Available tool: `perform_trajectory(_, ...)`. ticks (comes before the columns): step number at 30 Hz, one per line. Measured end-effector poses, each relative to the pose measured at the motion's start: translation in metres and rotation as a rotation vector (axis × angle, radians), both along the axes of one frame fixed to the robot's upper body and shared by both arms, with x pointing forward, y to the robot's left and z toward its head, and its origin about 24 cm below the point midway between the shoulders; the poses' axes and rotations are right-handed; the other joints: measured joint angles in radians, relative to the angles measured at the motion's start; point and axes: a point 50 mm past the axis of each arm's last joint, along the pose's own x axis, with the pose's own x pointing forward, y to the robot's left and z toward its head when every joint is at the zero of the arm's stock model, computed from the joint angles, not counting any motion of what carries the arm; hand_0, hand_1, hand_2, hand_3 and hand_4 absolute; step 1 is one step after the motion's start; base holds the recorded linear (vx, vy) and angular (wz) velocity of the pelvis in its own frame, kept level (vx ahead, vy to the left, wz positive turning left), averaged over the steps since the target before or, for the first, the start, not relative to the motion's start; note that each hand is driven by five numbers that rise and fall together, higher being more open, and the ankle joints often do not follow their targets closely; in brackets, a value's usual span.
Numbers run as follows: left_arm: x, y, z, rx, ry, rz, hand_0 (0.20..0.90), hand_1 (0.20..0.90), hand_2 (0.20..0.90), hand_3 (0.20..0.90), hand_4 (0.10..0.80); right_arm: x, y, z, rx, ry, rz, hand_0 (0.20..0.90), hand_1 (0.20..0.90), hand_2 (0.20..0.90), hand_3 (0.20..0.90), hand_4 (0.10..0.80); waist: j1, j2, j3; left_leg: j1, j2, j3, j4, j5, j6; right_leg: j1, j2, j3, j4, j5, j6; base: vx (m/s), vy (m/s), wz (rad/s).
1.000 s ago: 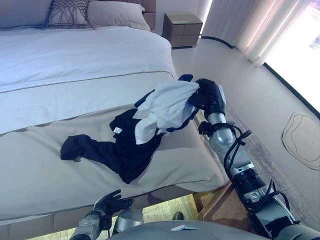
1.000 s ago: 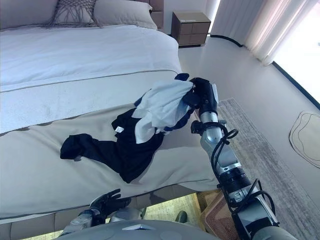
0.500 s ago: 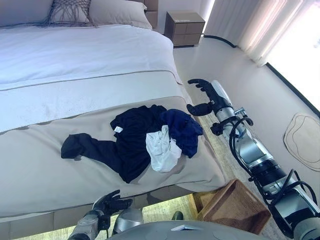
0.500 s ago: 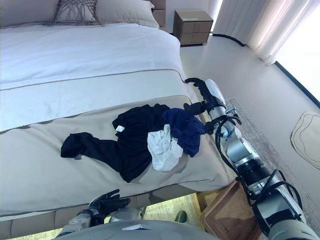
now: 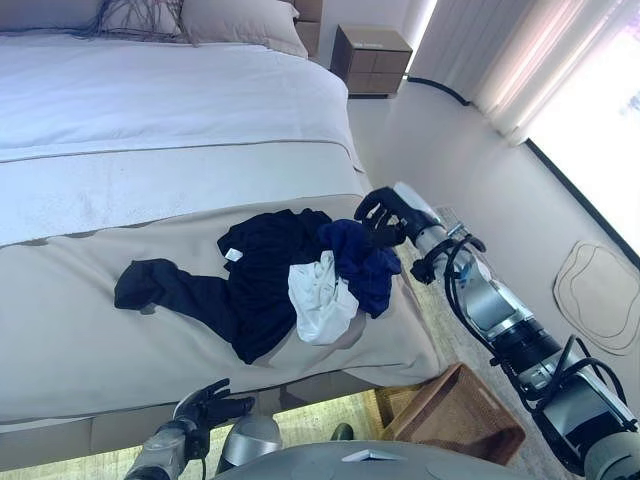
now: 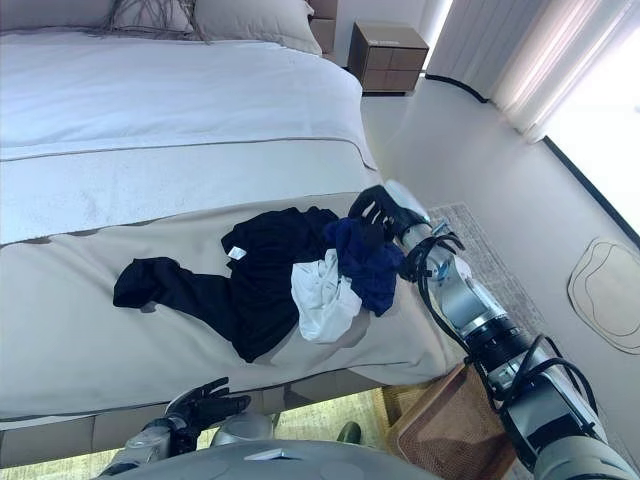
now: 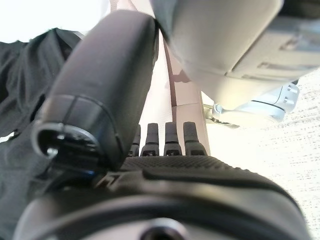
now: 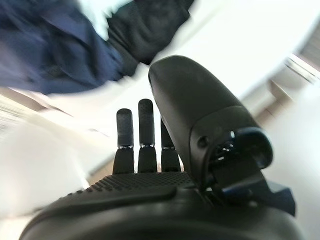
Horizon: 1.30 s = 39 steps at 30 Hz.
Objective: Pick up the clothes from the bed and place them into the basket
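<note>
Here I see crumpled, soft clothes (image 5: 300,275) heaped on the bed (image 5: 150,120). My right hand (image 5: 385,215) hovers beside them, fingers mostly curled; left hand (image 5: 205,405) relaxed, wicker basket (image 5: 455,420) below

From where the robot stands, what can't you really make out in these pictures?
- Basket: partly hidden by the arm and bed corner in both eye views, so its inside is unseen.
- Right hand: whether it touches the navy garment is unclear; the right wrist view is blurred.
- White garment: its type is unreadable, bunched up.
- Left hand: low beside the bed edge, idle.

black garment (image 5: 262,290) | navy garment (image 5: 362,262) | white garment (image 5: 318,300) | beige bed cover (image 5: 90,350) | brown basket (image 5: 455,415)
</note>
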Motion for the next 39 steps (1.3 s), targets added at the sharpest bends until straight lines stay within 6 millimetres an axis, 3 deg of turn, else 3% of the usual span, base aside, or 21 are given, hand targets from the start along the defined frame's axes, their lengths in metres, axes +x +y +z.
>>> perform_trajectory(4,0.010,0.000,0.003,0.011,-0.019,-0.019,0.900,0.900,0.900,0.900,0.800,0.004,-0.016,-0.036,-0.067,0.092,-0.177,0.900,0.900,0.900,0.900,0.800,0.032,-0.008,0.012,-0.033,0.000,-0.027,0.001,0.006,-0.006,-0.020,0.001,-0.024,0.000,-0.005,0.007,-0.056,-0.038,0.18)
perform_trajectory(6,0.024,-0.002,0.007,0.013,-0.053,-0.051,0.900,0.900,0.900,0.900,0.800,0.011,-0.029,-0.042,-0.109,0.091,-0.299,0.900,0.900,0.900,0.900,0.800,0.058,-0.004,0.043,-0.068,-0.001,-0.050,0.010,0.018,-0.013,-0.042,0.002,-0.046,0.000,-0.005,0.007,-0.135,-0.017,0.33)
perform_trajectory(11,0.045,-0.006,0.014,0.020,-0.099,-0.099,0.900,0.900,0.900,0.900,0.800,0.036,-0.041,-0.014,-0.116,-0.007,-0.411,0.900,0.900,0.900,0.900,0.800,0.097,0.032,0.119,-0.169,-0.005,-0.101,0.049,0.033,-0.015,-0.098,0.005,-0.088,0.000,0.001,-0.001,-0.152,0.014,0.29)
perform_trajectory(16,0.046,-0.006,0.014,0.020,-0.103,-0.085,0.900,0.900,0.900,0.900,0.800,0.046,-0.026,0.007,-0.079,-0.096,-0.322,0.900,0.900,0.900,0.900,0.800,0.115,0.051,0.177,-0.206,-0.010,-0.137,0.050,0.043,-0.019,-0.119,0.007,-0.120,0.000,0.003,-0.005,-0.037,0.015,0.24)
perform_trajectory(22,0.052,-0.007,0.017,0.010,-0.135,-0.047,0.900,0.900,0.900,0.900,0.800,0.034,-0.007,0.004,-0.093,-0.155,-0.226,0.900,0.900,0.900,0.900,0.800,0.122,0.047,0.223,-0.208,-0.023,-0.142,0.049,0.044,-0.021,-0.117,-0.002,-0.130,0.000,0.003,-0.005,0.002,0.008,0.05)
perform_trajectory(27,0.056,-0.010,0.018,-0.013,-0.169,-0.022,0.900,0.900,0.900,0.900,0.800,0.015,0.005,-0.015,-0.104,-0.215,-0.243,0.900,0.900,0.900,0.900,0.800,0.091,0.041,0.229,-0.205,-0.029,-0.129,0.048,0.044,-0.020,-0.120,-0.007,-0.113,0.001,0.003,-0.005,-0.004,0.013,-0.06)
perform_trajectory(31,0.058,-0.012,0.020,-0.018,-0.200,-0.016,0.900,0.900,0.900,0.900,0.800,0.002,0.002,-0.025,-0.119,-0.250,-0.266,0.900,0.900,0.900,0.900,0.800,0.064,0.038,0.231,-0.202,-0.028,-0.117,0.047,0.040,-0.017,-0.123,-0.008,-0.101,0.001,0.003,-0.005,-0.022,0.027,-0.11)
perform_trajectory(39,0.062,-0.003,0.025,-0.016,-0.244,0.034,0.900,0.900,0.900,0.900,0.800,-0.017,0.010,-0.030,-0.163,-0.285,-0.137,0.900,0.900,0.900,0.900,0.800,0.027,0.006,0.258,-0.231,-0.009,-0.093,0.050,0.032,-0.016,-0.163,0.003,-0.070,0.001,0.003,-0.005,-0.023,-0.020,-0.10)
